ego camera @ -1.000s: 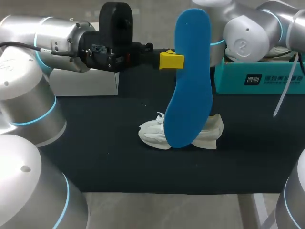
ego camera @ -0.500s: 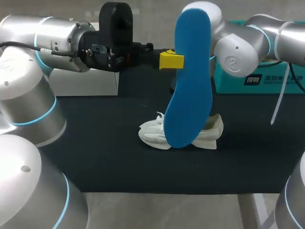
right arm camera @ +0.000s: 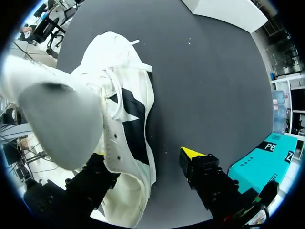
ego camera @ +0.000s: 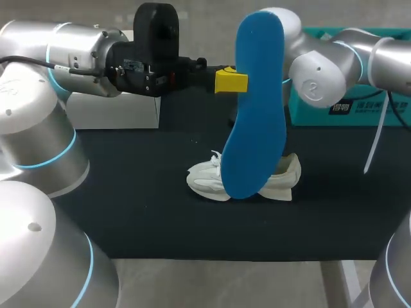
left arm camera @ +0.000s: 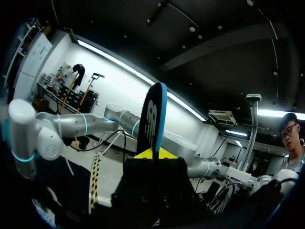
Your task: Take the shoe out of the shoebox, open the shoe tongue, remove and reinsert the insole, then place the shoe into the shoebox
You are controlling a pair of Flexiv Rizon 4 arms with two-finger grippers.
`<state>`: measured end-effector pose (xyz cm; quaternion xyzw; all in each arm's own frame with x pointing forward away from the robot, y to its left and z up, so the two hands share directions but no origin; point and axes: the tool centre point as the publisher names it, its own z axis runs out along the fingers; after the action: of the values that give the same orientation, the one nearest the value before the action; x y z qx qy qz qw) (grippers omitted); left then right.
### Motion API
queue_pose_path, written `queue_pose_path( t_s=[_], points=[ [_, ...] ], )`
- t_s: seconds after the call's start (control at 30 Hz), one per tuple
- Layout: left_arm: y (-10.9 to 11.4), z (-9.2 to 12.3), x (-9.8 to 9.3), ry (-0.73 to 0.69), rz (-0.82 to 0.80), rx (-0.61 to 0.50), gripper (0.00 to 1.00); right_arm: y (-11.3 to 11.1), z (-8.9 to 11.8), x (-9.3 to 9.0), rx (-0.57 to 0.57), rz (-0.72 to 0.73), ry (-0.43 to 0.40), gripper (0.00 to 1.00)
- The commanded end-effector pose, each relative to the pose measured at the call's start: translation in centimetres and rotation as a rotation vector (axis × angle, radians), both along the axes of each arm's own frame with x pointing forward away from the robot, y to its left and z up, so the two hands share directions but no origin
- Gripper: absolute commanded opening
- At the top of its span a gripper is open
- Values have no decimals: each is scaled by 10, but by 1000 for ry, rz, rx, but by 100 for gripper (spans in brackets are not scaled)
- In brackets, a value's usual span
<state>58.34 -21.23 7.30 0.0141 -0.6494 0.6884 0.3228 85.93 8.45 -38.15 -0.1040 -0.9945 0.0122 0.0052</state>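
Observation:
My left gripper [ego camera: 231,81] is shut on a blue insole [ego camera: 257,102] and holds it upright, high above the table. In the left wrist view the insole [left arm camera: 153,119] stands edge-on between the yellow tips of the left gripper [left arm camera: 152,153]. A white shoe [ego camera: 282,178] lies on the black table [ego camera: 141,192], partly hidden behind the insole. My right arm [ego camera: 321,64] reaches in behind the insole, which hides its gripper in the head view. In the right wrist view the right gripper [right arm camera: 145,155] is open and straddles the shoe [right arm camera: 124,109]: one finger is against its side, and the other finger [right arm camera: 193,153] stands apart from it.
A teal shoebox [ego camera: 347,106] stands at the back right of the table, beside my right arm, and shows in the right wrist view too as the teal shoebox [right arm camera: 264,160]. A white box lid [ego camera: 115,110] sits at the back left.
My right arm has swung leftward and closer in behind the insole. My left arm, the insole and the shoe have stayed put.

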Motion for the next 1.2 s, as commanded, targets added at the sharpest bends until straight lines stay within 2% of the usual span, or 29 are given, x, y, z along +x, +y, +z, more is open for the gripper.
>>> queue_pose_path(
  t_s=[0.03,0.07,0.33,1.2],
  points=[
    [0,0,0,0,0,0,0,6,-3,-2,8,7,6,17],
    [0,0,0,0,0,0,0,8,-3,-4,11,8,7,0],
    [0,0,0,0,0,0,0,17,-3,-21,68,44,14,0],
    [0,0,0,0,0,0,0,17,-3,-21,68,44,14,0]
  ],
)
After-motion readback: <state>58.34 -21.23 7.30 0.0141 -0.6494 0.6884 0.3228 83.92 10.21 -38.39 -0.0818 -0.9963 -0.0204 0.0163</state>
